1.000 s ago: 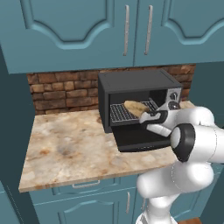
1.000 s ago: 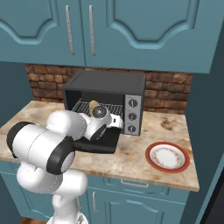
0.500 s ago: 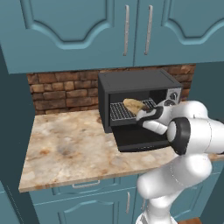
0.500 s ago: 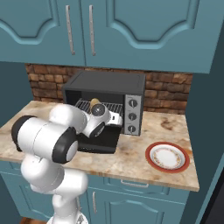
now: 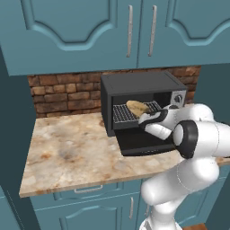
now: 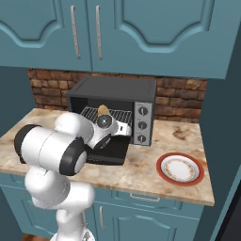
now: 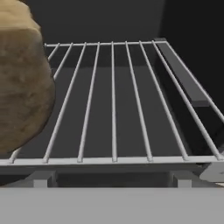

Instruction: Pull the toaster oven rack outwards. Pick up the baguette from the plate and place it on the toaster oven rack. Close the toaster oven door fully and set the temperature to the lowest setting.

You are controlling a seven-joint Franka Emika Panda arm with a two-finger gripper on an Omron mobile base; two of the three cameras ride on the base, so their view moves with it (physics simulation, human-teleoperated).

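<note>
no writing is showing anywhere legible. the baguette (image 5: 138,107), golden and rough-crusted, is lying on the toaster oven rack (image 5: 123,113), a grid of thin silver wires, inside the boxy black toaster oven (image 5: 139,84). the toaster oven door (image 5: 146,143) is hanging open and flat above the marbled desk (image 5: 67,152). the right base view is showing the plate (image 6: 180,169), round and orange-rimmed, and three silver knobs (image 6: 141,125). the pincer (image 5: 147,119) is sitting at the rack's front edge; whether it is apart or together, i cannot tell.

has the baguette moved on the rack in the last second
No. The baguette lies at the same spot on the toaster oven rack, just under the oven's top edge, as before.
</note>
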